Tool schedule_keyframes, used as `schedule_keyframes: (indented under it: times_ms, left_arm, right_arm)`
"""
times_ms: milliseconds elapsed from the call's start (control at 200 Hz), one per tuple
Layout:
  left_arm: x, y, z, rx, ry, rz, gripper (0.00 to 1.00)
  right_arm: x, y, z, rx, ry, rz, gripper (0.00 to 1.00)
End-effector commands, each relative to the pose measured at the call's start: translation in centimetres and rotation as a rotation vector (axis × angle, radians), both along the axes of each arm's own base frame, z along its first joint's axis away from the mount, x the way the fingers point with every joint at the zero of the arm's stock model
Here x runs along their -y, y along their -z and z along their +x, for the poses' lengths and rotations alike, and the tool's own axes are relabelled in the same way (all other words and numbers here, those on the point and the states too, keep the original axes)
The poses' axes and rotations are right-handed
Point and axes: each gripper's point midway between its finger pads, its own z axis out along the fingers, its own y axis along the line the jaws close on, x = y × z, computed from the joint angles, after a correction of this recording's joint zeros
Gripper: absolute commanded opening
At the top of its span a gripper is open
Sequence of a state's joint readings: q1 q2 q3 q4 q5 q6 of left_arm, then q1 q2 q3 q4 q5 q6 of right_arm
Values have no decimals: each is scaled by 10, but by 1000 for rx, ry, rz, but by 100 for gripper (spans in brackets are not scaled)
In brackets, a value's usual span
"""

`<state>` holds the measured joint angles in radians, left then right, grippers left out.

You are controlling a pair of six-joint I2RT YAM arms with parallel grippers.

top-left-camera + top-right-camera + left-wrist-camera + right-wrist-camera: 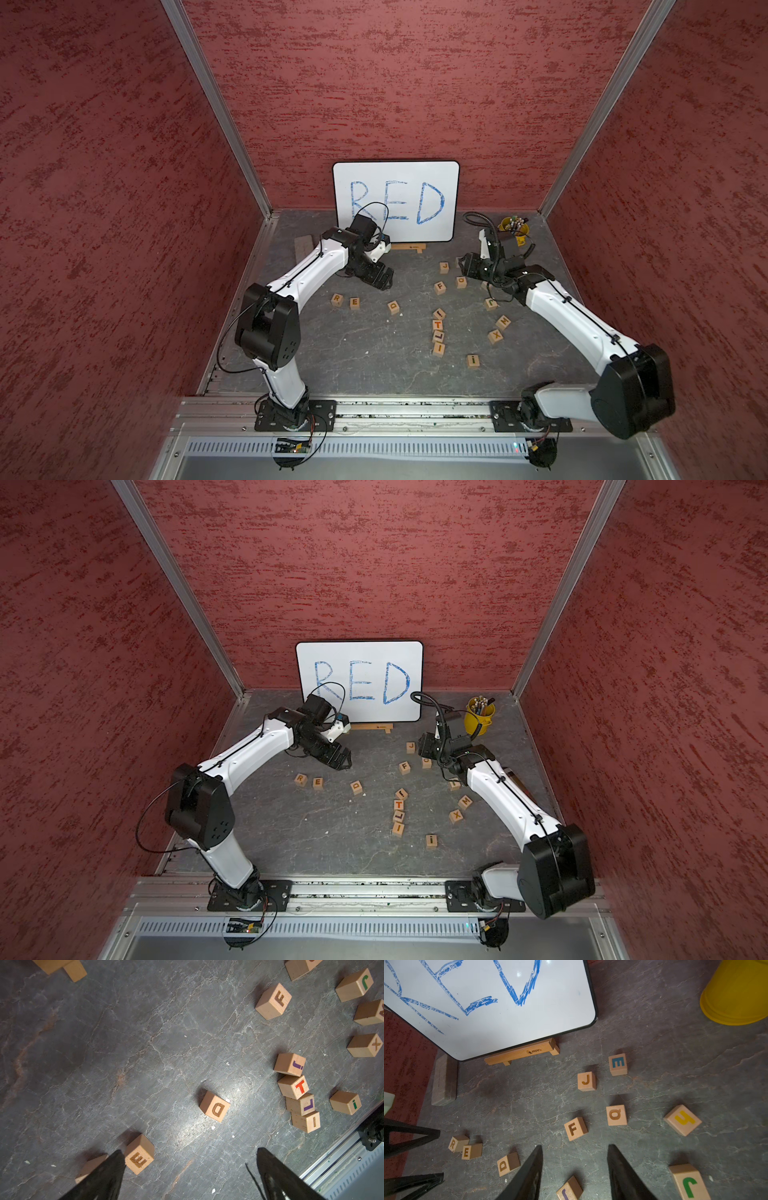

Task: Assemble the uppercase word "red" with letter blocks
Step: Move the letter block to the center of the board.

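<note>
Table [365, 365], slate-grey, with loose wooden cubes scattered across it. The R block [337, 299] and E block [354, 303] sit just beside each other on the robot's left half of the table, in front of the whiteboard [396, 199], and both letters read upright in both top views. The D block [393, 307] lies in the same row but apart from the E, with bare table between them, and it is turned a little out of line (the skew is clearest in the left wrist view). The left gripper [384, 279] hangs on the whiteboard side of the row, roughly over the E–D gap. Its jaws are spread wide with nothing between them. In its own wrist view one finger [108, 1169] covers part of the R; I cannot tell if it touches. The right gripper [575, 1147] is on the far right side near the yellow bucket [478, 719], with its jaws partly apart and nothing held in the gap. The F block [575, 1128] lies just ahead of its tips and the J block [586, 1081] farther on. A T, an L and an I form a short touching column [437, 336] near mid-table, well apart from the D.
</note>
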<state>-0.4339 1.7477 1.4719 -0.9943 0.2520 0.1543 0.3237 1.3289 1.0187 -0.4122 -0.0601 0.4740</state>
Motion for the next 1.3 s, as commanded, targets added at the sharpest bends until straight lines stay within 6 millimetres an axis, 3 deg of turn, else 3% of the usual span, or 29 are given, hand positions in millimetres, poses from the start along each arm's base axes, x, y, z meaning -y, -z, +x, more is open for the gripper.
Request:
schedule_keyframes:
  times_ms: [0,401,872,1293]
  left_arm:
    - [5,-2,-4,-5,-18,-9,100]
    - [13,23,-22,-130,-57,14,100]
    - [51,62,-57,-265,-54,60,96]
    - [52,87,-54,-346,-214,85,90]
  right_arm:
    - [5,-9,3,42,14,20,52]
    - [5,11,2,5,-6,27,51]
    - [3,25,7,-23,-4,28,51]
    - [0,31,15,-38,-6,31,51]
